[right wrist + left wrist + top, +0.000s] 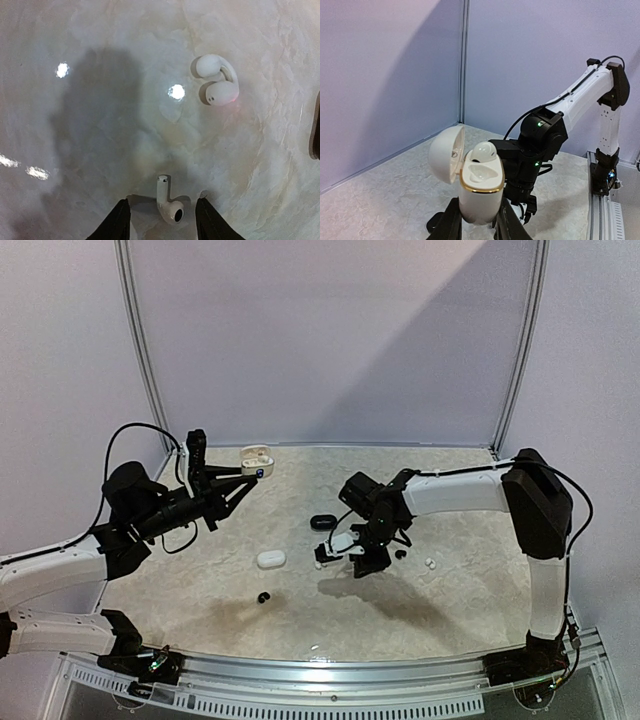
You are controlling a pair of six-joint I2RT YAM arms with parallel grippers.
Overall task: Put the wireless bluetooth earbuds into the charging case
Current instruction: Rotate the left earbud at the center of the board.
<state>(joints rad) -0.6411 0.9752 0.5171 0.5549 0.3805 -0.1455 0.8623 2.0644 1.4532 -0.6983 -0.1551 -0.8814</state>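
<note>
My left pincer (479, 221) is clenched on the open charging case (480, 195) above the desk (380, 200). My right pincer (162, 202) hangs released astride the white stemmed earbud (169, 207). I should lower squarely and close gently.

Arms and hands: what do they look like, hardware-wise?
The left arm and right arm both have white tube links with bulky black joint housings. Loose black cables loop along each. The left hand and right hand have slim black fingers. Green status lights glow on the right arm's wrist.
</note>
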